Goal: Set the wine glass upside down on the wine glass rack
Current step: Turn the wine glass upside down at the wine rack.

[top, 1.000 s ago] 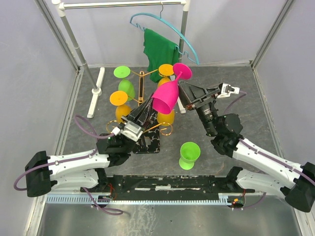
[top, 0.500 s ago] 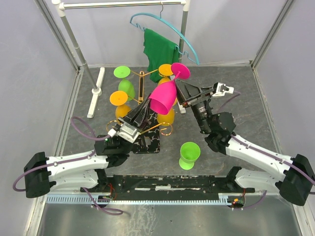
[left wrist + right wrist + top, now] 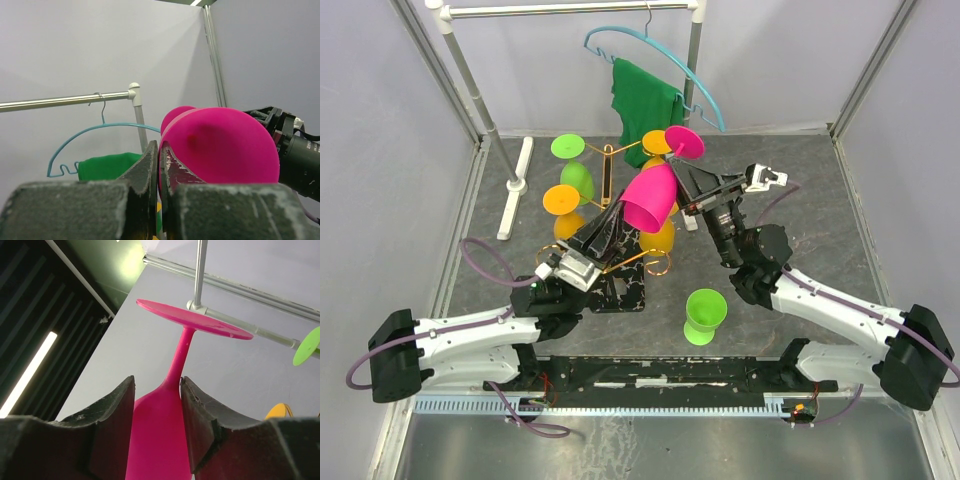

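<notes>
left tool [image 3: 160,150] clenched on rim of pink wine glass [image 3: 650,198]; glass inverted, foot up, tilted, above gold rack [image 3: 607,170]. right tool [image 3: 157,385] straddles its bowl by the stem; gripping or not, cannot tell.

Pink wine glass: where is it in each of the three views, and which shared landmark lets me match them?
Top external: the pink wine glass sits at centre, tilted, with its foot toward the upper right.
Left wrist: its bowl fills the area right of centre.
Right wrist: it is at centre, stem and foot rising toward the top.
Shared landmark: the white clothes rail.
</notes>
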